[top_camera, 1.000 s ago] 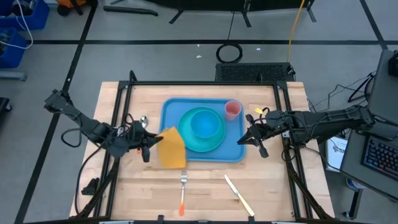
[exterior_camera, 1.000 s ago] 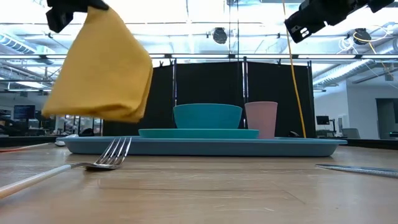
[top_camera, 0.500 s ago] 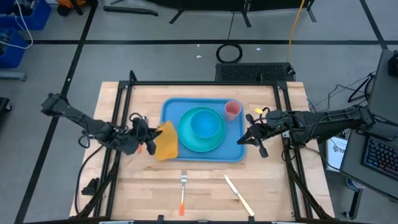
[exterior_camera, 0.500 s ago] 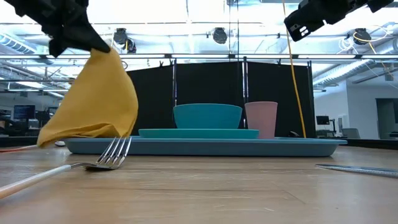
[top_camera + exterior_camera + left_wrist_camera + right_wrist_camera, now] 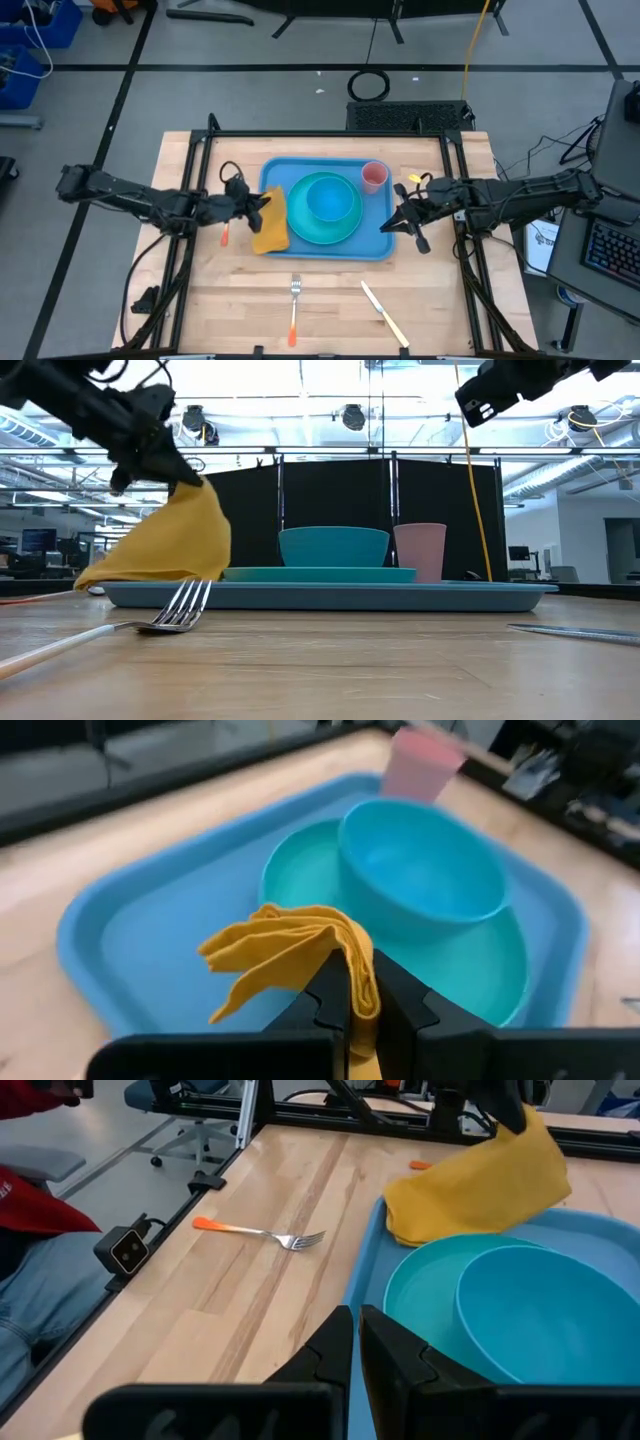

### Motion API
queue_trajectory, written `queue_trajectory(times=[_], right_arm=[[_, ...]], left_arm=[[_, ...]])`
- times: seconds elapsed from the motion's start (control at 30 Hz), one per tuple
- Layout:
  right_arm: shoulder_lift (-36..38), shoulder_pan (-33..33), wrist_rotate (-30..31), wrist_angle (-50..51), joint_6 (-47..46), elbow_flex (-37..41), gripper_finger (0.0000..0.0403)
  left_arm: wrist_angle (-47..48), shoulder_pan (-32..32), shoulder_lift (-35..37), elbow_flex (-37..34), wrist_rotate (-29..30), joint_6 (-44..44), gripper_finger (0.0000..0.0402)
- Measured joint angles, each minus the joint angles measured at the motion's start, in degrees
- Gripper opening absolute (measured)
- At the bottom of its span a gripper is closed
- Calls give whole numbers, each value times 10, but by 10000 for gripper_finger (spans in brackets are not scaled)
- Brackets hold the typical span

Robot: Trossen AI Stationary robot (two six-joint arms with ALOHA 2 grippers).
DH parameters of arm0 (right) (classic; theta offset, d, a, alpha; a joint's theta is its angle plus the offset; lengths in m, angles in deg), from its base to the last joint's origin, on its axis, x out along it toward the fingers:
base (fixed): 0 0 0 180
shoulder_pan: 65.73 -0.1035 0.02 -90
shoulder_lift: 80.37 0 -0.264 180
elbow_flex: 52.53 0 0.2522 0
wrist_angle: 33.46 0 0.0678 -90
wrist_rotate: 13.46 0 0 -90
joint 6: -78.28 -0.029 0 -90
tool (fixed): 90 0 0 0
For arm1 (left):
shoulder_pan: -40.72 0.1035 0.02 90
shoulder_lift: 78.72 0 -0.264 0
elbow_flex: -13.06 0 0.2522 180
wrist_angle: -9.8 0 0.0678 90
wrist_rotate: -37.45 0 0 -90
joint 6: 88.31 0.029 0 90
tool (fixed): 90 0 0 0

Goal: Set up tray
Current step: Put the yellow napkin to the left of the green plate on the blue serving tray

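Note:
The light-blue tray [image 5: 376,243] lies mid-table and carries a teal plate [image 5: 345,230], a teal bowl [image 5: 330,198] and a pink cup [image 5: 374,176]. My left gripper [image 5: 256,205] is shut on a yellow napkin [image 5: 270,228] at the tray's left rim; the low view shows them too, the left gripper [image 5: 168,463] above the napkin [image 5: 165,545]. My right gripper [image 5: 392,222] hangs shut with nothing in it over the tray's right edge. A fork [image 5: 294,308] and a knife [image 5: 384,314] lie on the table near the front edge. My left gripper pinches the napkin's bunched top fold [image 5: 358,970] between its two fingers [image 5: 328,995], several layers together. The fingers come from the table's left, slanting down. The napkin droops below them, and its lower end [image 5: 272,243] lies over the tray's left rim.
An orange-handled utensil [image 5: 225,236] lies on the table under my left arm. Black rails [image 5: 190,200] run along both table sides. A seated person's legs [image 5: 40,1270] show beyond the table's edge in the right wrist view. Bare wood lies between the fork and the knife.
My left gripper has carried the napkin down and toward the table's far edge and the tray. The napkin hung clear a second ago; now its lower end has settled on the tray's left rim, and the cloth has slumped wider.

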Motion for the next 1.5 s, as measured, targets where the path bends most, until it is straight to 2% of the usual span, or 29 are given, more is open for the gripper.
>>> queue_trajectory(times=[0.17,0.4,0.5,0.63,0.73,1.03,1.2,1.27,1.4,1.5], right_arm=[[-13,0,-1,-21,0,10,13],[-14,0,-1,-83,6,58,13],[-14,0,0,-85,6,60,13],[-14,0,1,-85,6,60,13],[-14,0,0,-85,6,60,13],[-14,0,0,-85,7,60,13],[-14,0,1,-91,8,60,13],[-14,0,1,-95,8,60,13],[-14,0,1,-107,8,60,13],[-14,0,0,-113,10,60,13]], left_arm=[[40,32,0,-12,-13,-29,18],[-6,73,0,-13,-19,32,18],[-17,106,0,-13,-62,50,18],[22,150,-6,-13,-95,42,18],[30,180,-18,-13,-144,65,18],[-39,232,-36,-13,-173,158,18],[-33,290,-37,-13,-263,180,18],[-23,307,-38,-13,-271,175,18],[-32,334,-56,-13,-317,220,18],[-50,349,-88,-13,-318,229,18]])
